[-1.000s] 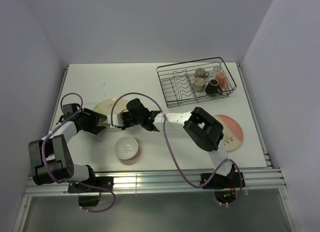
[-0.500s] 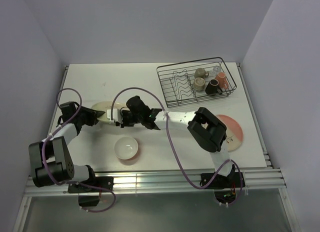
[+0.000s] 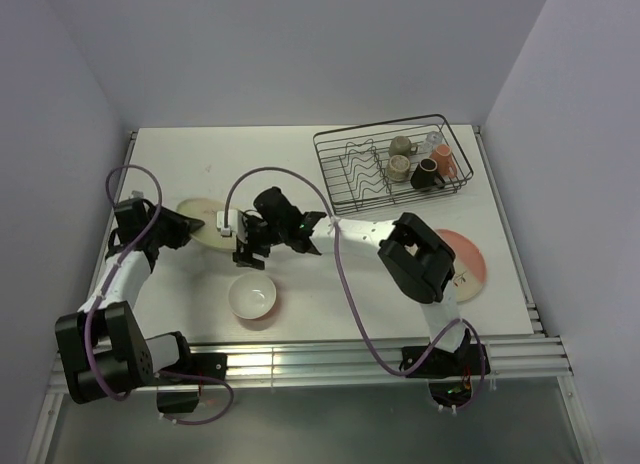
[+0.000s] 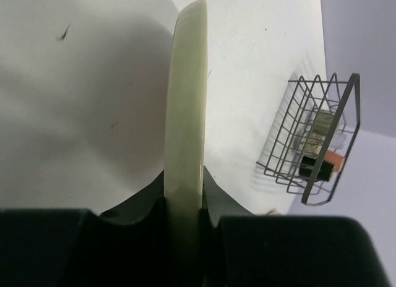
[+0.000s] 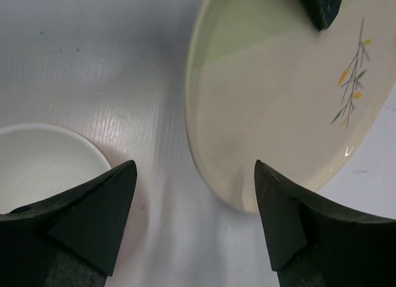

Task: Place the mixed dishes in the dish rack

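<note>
The left gripper (image 4: 184,203) is clamped tight on the rim of the cream plate (image 4: 185,107), which is held up over the left of the white table (image 3: 290,159), apparently tilted up at the gripped edge. The right gripper (image 5: 193,194) hovers between that plate and the white bowl (image 5: 43,163), its jaws spread wide and empty. The dish rack (image 3: 326,174) stands at far right, holding small cups (image 3: 399,166) and a pink mug (image 3: 446,161).

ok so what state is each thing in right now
left gripper, shut on cream plate rim
right gripper, open, holding nothing
cream plate, held by its rim
white bowl, upright, empty, on table
pink plate, flat on table, not in rack
dish rack, partly loaded at right end
</note>
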You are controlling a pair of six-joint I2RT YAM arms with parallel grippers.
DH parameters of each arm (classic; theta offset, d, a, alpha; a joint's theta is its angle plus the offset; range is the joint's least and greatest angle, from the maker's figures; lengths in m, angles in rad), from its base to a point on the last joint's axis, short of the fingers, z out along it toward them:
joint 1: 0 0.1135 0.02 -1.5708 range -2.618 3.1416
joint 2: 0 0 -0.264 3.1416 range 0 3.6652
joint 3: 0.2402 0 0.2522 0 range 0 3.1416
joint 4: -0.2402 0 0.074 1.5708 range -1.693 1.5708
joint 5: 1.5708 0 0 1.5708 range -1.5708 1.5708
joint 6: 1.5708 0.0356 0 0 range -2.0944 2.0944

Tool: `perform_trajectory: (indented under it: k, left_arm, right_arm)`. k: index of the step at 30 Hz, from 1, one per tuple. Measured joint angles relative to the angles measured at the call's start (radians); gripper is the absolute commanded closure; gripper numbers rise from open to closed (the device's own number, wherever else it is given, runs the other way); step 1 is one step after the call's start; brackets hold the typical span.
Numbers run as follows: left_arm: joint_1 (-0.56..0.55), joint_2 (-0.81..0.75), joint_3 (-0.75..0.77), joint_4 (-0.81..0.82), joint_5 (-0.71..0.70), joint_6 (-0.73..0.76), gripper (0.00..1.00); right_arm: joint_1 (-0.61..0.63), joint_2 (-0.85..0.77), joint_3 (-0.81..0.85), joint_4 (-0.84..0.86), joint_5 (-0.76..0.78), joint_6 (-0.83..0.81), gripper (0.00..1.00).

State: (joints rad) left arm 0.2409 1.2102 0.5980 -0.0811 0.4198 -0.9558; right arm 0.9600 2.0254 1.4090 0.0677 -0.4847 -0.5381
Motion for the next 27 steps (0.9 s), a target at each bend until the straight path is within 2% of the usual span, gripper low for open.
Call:
perform_trajectory:
  k: [1,4,10,16,21,27]
  left_arm:
    - [0.000,-0.006,0.017,-0.017,-0.001,0.023,1.00]
    - [0.000,-0.016,0.086,-0.061,-0.002,0.107,1.00]
    - [-0.029,-0.016,0.267,-0.106,0.010,0.294,1.00]
    - [-0.239,0.095,0.555,-0.156,0.005,0.551,1.00]
    - [-0.432,0.256,0.836,-0.229,0.016,0.810,1.00]
    - [-0.550,0.467,1.144,-0.305,0.020,1.112,1.00]
  right_arm:
    - [-0.008,-0.004,0.004,-0.018,-0.019,0.014,0.00]
    - [-0.053,-0.025,0.046,-0.098,-0.097,0.054,0.00]
    - [-0.242,-0.113,0.255,-0.334,-0.350,0.051,0.00]
    - [-0.439,-0.330,0.334,-0.568,-0.497,-0.058,0.00]
    - [-0.523,-0.479,0.328,-0.700,-0.553,-0.118,0.00]
    - [-0.644,-0.582,0.239,-0.798,-0.591,-0.159,0.00]
